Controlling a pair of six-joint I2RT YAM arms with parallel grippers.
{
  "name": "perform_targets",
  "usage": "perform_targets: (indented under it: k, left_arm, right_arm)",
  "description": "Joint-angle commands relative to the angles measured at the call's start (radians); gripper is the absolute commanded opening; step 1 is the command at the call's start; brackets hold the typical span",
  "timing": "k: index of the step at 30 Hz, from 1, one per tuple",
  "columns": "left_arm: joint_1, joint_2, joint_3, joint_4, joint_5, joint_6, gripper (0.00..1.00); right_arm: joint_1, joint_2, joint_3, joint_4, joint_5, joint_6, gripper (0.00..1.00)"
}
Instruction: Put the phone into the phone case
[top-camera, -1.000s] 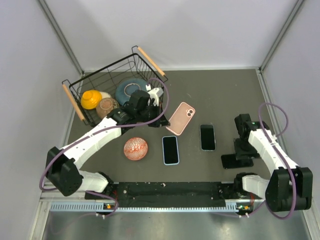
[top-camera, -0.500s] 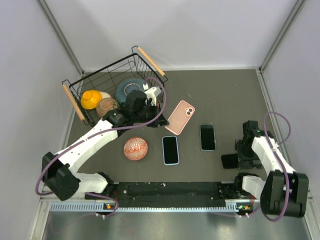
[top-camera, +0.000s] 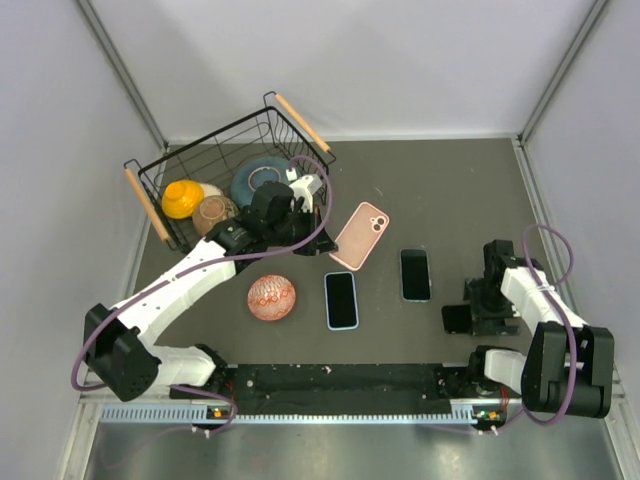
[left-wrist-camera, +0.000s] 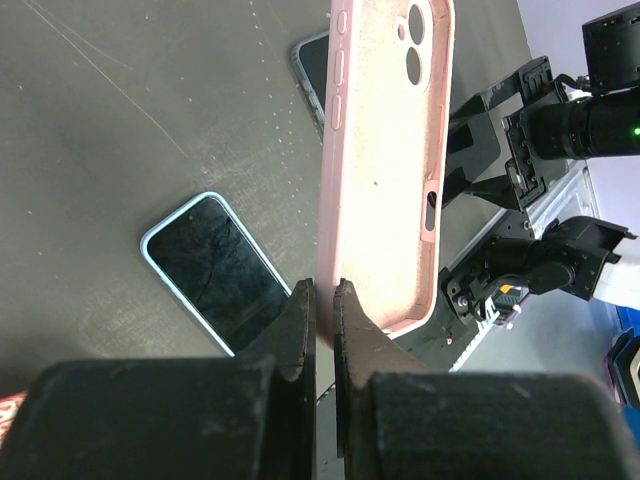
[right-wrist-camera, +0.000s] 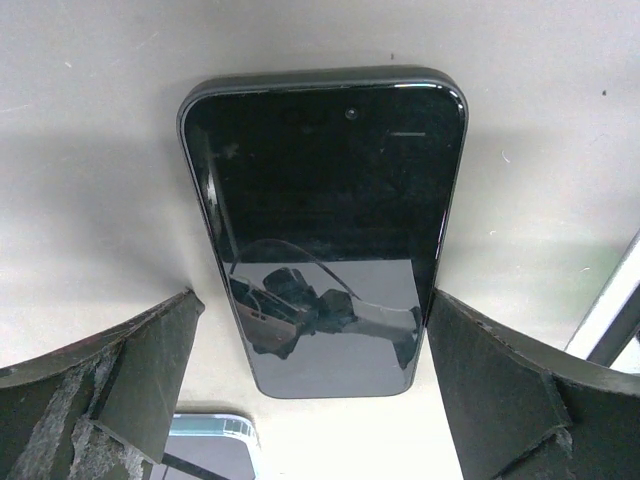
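My left gripper (top-camera: 318, 226) is shut on the long edge of the pink phone case (top-camera: 361, 235) and holds it tilted above the table; in the left wrist view the case (left-wrist-camera: 385, 150) stands on edge between my closed gripper (left-wrist-camera: 322, 290). A light-blue-edged phone (top-camera: 341, 299) and a black phone (top-camera: 415, 274) lie face up mid-table. A second black phone (top-camera: 455, 320) lies at the near right. My right gripper (top-camera: 476, 312) is open right over it; in the right wrist view the phone (right-wrist-camera: 325, 220) lies between the spread gripper (right-wrist-camera: 310, 300), untouched.
A wire basket (top-camera: 215, 150) at the back left holds a yellow bowl (top-camera: 183, 197), a brown bowl (top-camera: 214, 211) and a blue plate (top-camera: 262, 180). A red patterned bowl (top-camera: 271, 297) sits left of the blue-edged phone. The table's front rail (top-camera: 340, 378) runs close in front of the right gripper.
My right gripper has moved toward the near edge and come down over the black phone at the near right. My left gripper shifted slightly with the pink case.
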Motion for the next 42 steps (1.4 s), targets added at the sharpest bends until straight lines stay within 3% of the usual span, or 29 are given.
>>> perform_targets:
  k: [1, 4, 8, 13, 16, 20, 23, 27, 33, 36, 37, 40, 42]
  left_arm:
    - [-0.002, 0.002, -0.003, 0.057, 0.007, -0.009, 0.0]
    - [-0.001, 0.01, -0.012, 0.072, 0.018, -0.029, 0.0]
    - [-0.017, 0.039, -0.05, 0.138, 0.033, -0.082, 0.0]
    - [-0.065, 0.126, -0.053, 0.196, -0.041, -0.133, 0.0]
    - [-0.086, 0.186, -0.049, 0.236, -0.068, -0.171, 0.0]
    - [-0.111, 0.263, -0.043, 0.268, -0.103, -0.211, 0.0]
    - [-0.142, 0.315, -0.046, 0.288, -0.162, -0.236, 0.0]
    - [-0.171, 0.399, -0.058, 0.32, -0.208, -0.268, 0.0]
    - [-0.2, 0.461, -0.07, 0.336, -0.261, -0.314, 0.01]
    - [-0.218, 0.461, -0.087, 0.334, -0.287, -0.326, 0.23]
    - [-0.229, 0.458, -0.089, 0.325, -0.294, -0.331, 0.35]
    - [-0.244, 0.447, -0.095, 0.307, -0.301, -0.342, 0.47]
    - [-0.251, 0.431, -0.101, 0.297, -0.294, -0.352, 0.5]
  right_arm:
    - [-0.007, 0.038, -0.051, 0.059, 0.005, 0.005, 0.92]
    - [-0.007, 0.036, -0.058, 0.06, 0.013, 0.01, 0.84]
    - [-0.007, 0.032, -0.058, 0.068, 0.029, -0.001, 0.67]
    - [-0.007, 0.029, -0.015, 0.097, 0.088, -0.102, 0.65]
    - [-0.007, 0.004, -0.006, 0.164, 0.086, -0.25, 0.63]
    - [-0.007, -0.043, -0.029, 0.354, 0.001, -0.523, 0.56]
    - [-0.007, -0.05, -0.026, 0.405, -0.085, -0.654, 0.49]
    - [-0.005, -0.057, -0.017, 0.424, -0.155, -0.749, 0.4]
    - [-0.007, -0.082, -0.012, 0.416, -0.144, -0.832, 0.39]
    - [-0.005, -0.092, 0.0, 0.416, -0.164, -0.867, 0.38]
    - [-0.004, -0.103, 0.006, 0.416, -0.162, -0.88, 0.36]
    - [0.019, -0.158, 0.023, 0.418, -0.21, -0.893, 0.36]
    - [0.044, -0.203, 0.043, 0.419, -0.248, -0.898, 0.35]
